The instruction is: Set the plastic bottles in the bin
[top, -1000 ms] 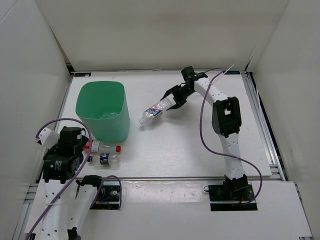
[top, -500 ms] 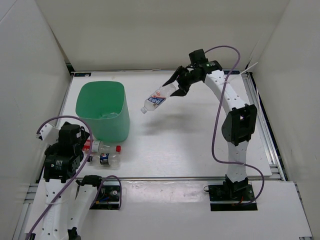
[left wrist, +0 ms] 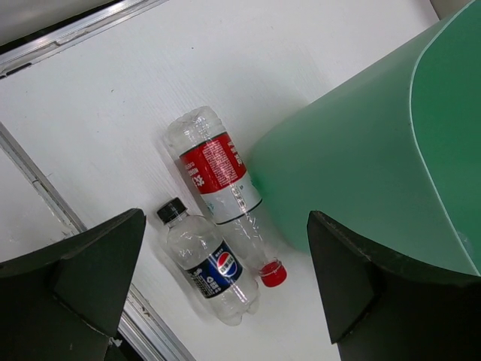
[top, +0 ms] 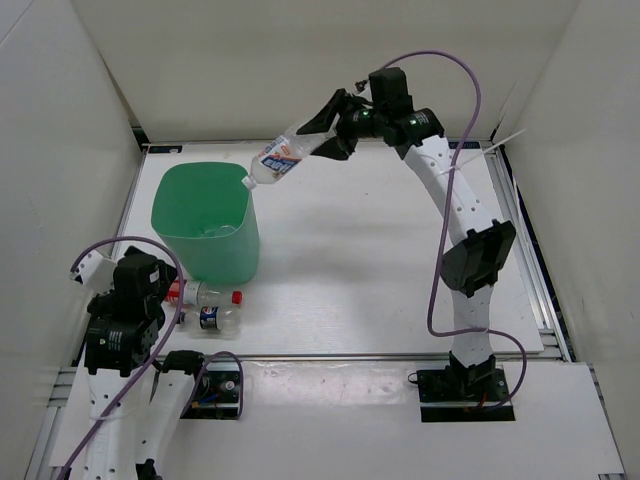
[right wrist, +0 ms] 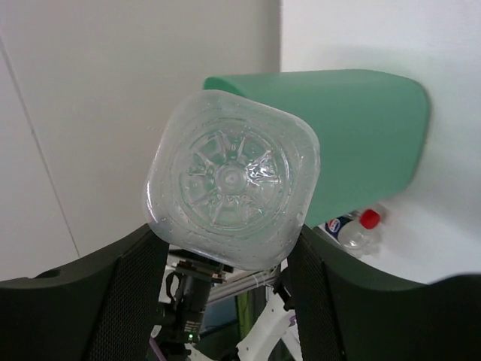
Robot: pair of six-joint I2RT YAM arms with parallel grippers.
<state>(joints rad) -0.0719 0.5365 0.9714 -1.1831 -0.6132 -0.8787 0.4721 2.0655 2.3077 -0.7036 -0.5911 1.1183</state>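
My right gripper (top: pixel 322 128) is shut on the clear bottle with the white-blue label (top: pixel 279 158) and holds it high, tilted cap-down, with the cap over the right rim of the mint-green bin (top: pixel 205 255). In the right wrist view the bottle's base (right wrist: pixel 229 177) fills the space between the fingers (right wrist: pixel 128 301). The red-label, red-capped bottle (left wrist: pixel 216 171) and the dark-blue-label bottle (left wrist: pixel 209 265) lie side by side on the table against the bin's near wall (left wrist: pixel 353 173). My left gripper (left wrist: pixel 225 226) hovers open above them. A faint clear shape (top: pixel 215 230) lies inside the bin.
The table's metal front rail (left wrist: pixel 45 195) runs just beside the two lying bottles. White enclosure walls (top: pixel 60 120) stand close on the left, back and right. My right arm (top: pixel 455 200) reaches across the back right of the table.
My right gripper has lifted the white-blue bottle and carried it left and back, from mid-table to above the bin's right rim. The left arm has hardly moved.
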